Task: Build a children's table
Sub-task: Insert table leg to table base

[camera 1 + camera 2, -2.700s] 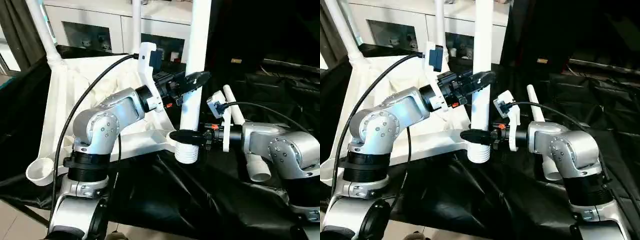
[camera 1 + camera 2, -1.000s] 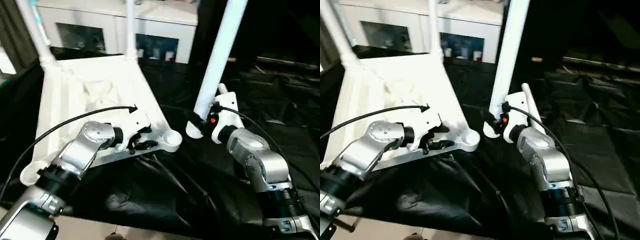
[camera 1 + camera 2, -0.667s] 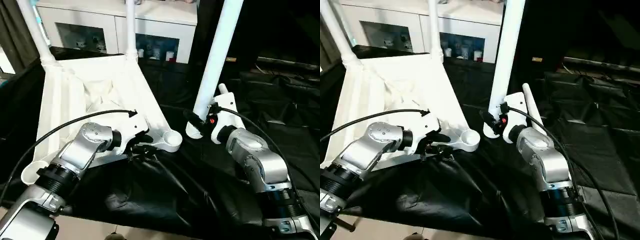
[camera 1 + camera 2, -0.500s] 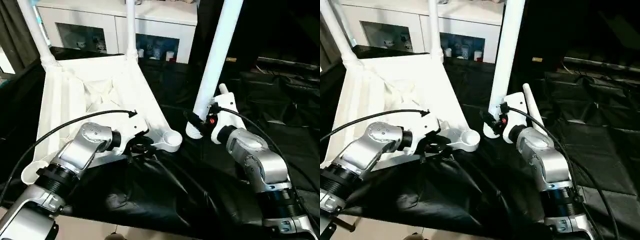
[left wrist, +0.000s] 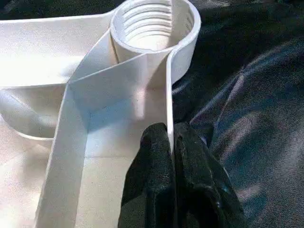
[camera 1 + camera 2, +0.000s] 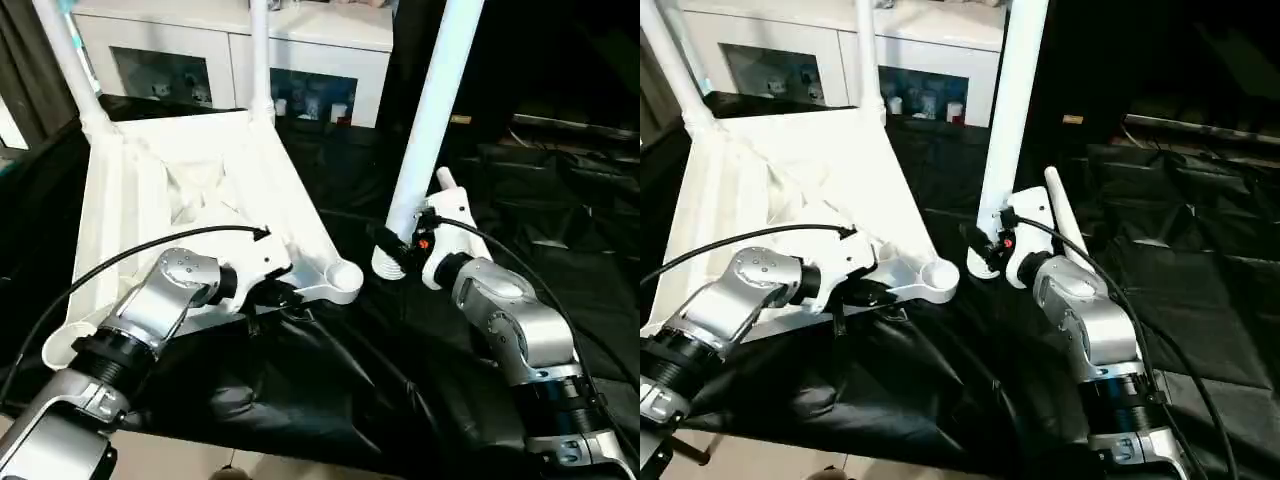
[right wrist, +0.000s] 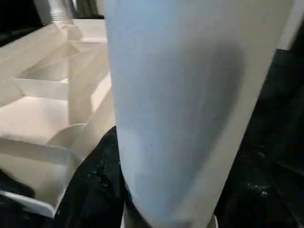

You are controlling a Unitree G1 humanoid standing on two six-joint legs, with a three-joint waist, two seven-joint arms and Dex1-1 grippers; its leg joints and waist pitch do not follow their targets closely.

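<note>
The white tabletop (image 6: 190, 200) is lying upside down, ribbed underside up, on the black sheeting (image 6: 350, 400) that is draping the big table. Its near edge is running close to the front edge of the sheeting, and its far edge is reaching back toward the white cabinet (image 6: 230, 60). Two white legs (image 6: 262, 60) are already standing in the far corner sockets.

The left gripper (image 5: 171, 142) is pinching the thin outer rim of the tabletop's near edge, its two black fingers (image 5: 154, 161) clenched on either side of the wall, just short of the threaded corner socket (image 5: 152, 23). In the left eye view that socket (image 6: 345, 275) is sitting open at the near right corner, with bare black sheeting lying around its right and front sides.

The right gripper (image 6: 395, 245) is grasping a third leg (image 6: 430, 120) near its threaded lower end; the leg is rising almost upright, leaning slightly to the right, and its foot is hovering or resting just beside the open socket, apart from it. One more leg (image 6: 1065, 235) is lying on the sheeting behind the right wrist. To the right of that arm, the sheeting is stretching away wrinkled and open.
</note>
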